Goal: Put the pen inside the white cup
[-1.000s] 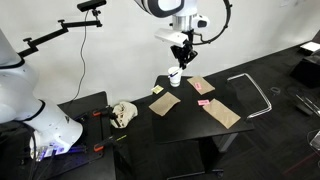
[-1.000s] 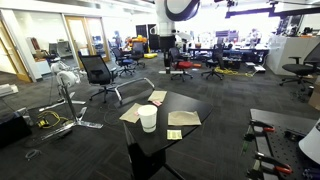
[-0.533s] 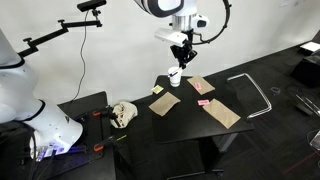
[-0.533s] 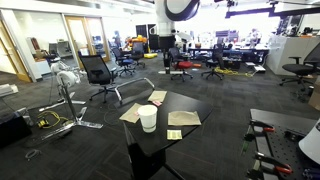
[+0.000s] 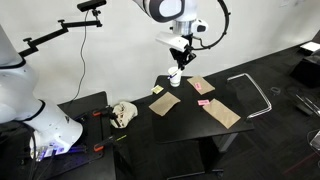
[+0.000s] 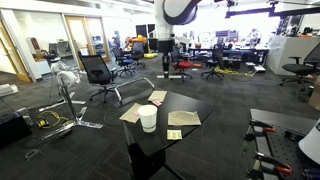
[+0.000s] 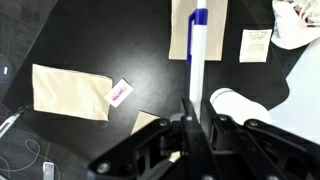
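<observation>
Black square table (image 5: 188,120) against a white wall. Small white cup (image 5: 174,76) upright near the table's far edge. Black two-finger gripper (image 5: 180,57) on the white arm hangs directly over the cup, apart from it; the jaws hold a white pen with a blue clip. Three tan paper sheets lie flat: one (image 5: 165,103) near the cup, one (image 5: 201,85) beside it, one (image 5: 222,113) at the near corner. Small pink tag (image 5: 205,102) between them. Crumpled beige cloth (image 5: 123,113) on a lower black stand alongside.
</observation>
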